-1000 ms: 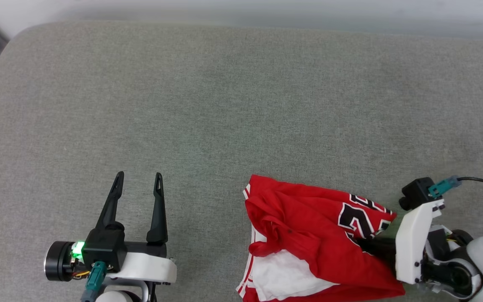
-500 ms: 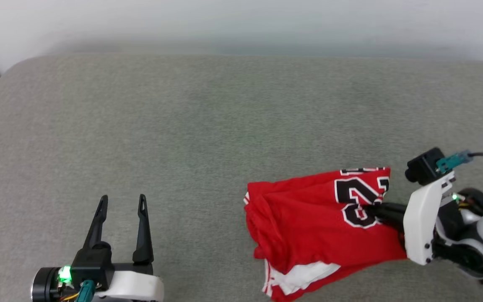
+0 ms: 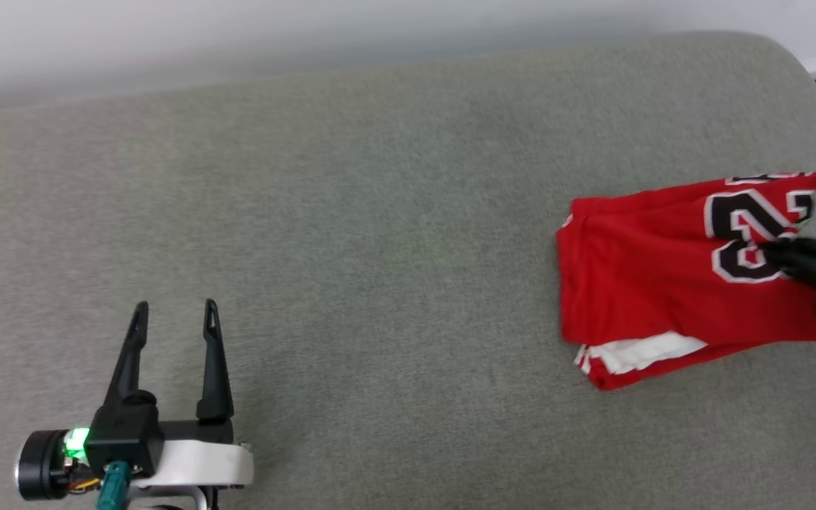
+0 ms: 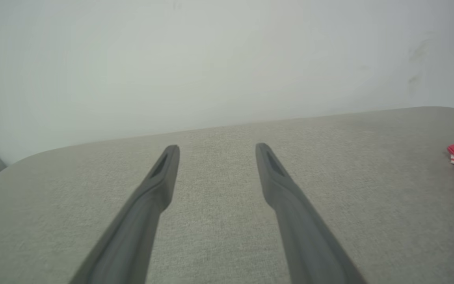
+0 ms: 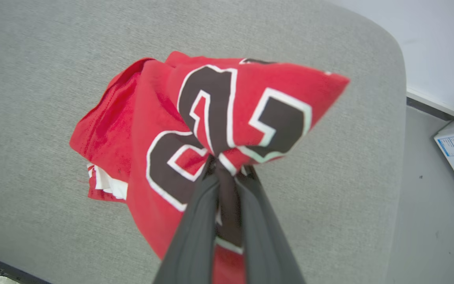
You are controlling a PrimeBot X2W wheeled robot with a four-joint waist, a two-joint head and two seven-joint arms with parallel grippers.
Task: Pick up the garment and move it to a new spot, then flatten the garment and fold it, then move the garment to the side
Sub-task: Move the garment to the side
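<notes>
R gripper (image 5: 229,169) jaws clenched on red garment (image 3: 635,283), right of frame; print (image 5: 211,102) reads perhaps "23". L gripper (image 3: 176,306), lower left, jaws released.

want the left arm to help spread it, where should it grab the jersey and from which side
Grip the jersey at its near-left corner, where the white sleeve layers stick out, coming from the robot's left. That end faces the open left end effector and lies opposite the right end effector, shut on the number print, so pulling there would likely stretch it flat.
</notes>
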